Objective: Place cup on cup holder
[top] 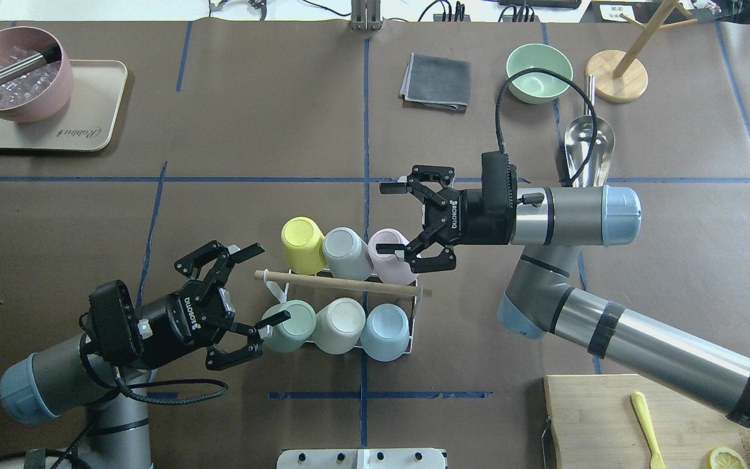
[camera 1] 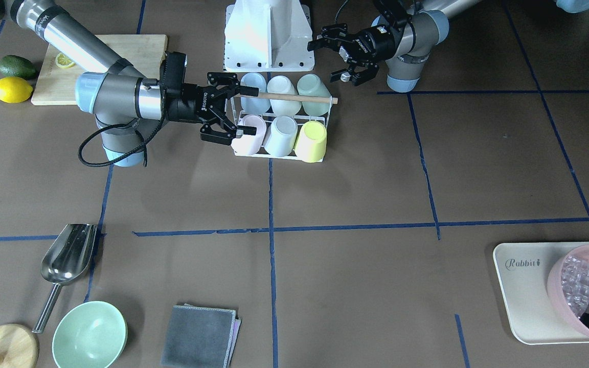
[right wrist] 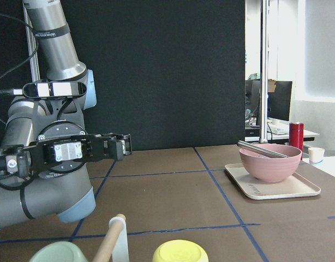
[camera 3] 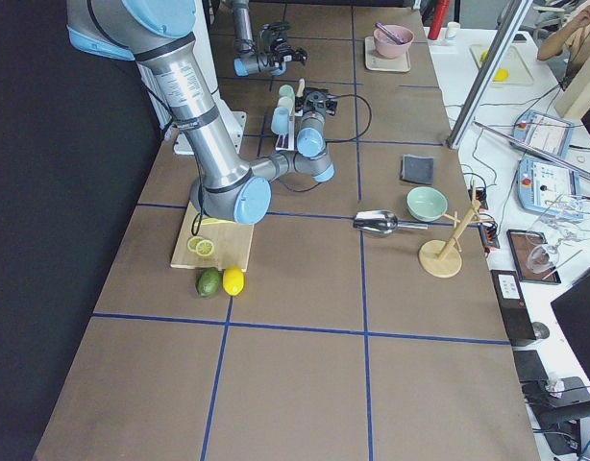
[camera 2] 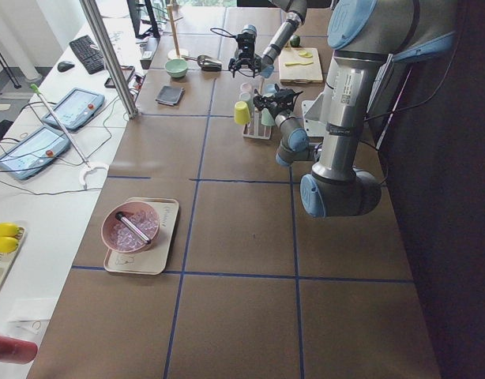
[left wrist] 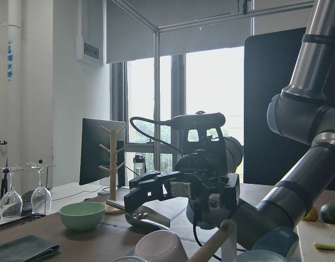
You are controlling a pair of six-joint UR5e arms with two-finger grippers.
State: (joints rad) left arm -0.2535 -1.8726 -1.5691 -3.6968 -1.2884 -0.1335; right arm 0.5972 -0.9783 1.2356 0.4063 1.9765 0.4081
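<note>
The cup holder (top: 349, 285), a white wire rack with a wooden rod handle (camera 1: 294, 97), holds several cups mouth-down on its prongs: yellow (top: 301, 236), grey (top: 344, 247) and pink (top: 389, 251) on the far row, green (top: 290, 322), cream (top: 339, 322) and blue (top: 385, 326) on the near row. My right gripper (top: 387, 219) is open and empty at the pink cup's end of the rack, one finger close beside that cup. My left gripper (top: 269, 283) is open and empty at the rack's other end, by the green cup.
A pink bowl of ice (top: 13, 78) stands on a tray (top: 98, 124) at the far left. A grey cloth (top: 437, 81), green bowl (top: 538, 65), metal scoop (top: 586, 140) and wooden mug tree (top: 619, 75) lie far right. A cutting board (top: 616, 423) is near right.
</note>
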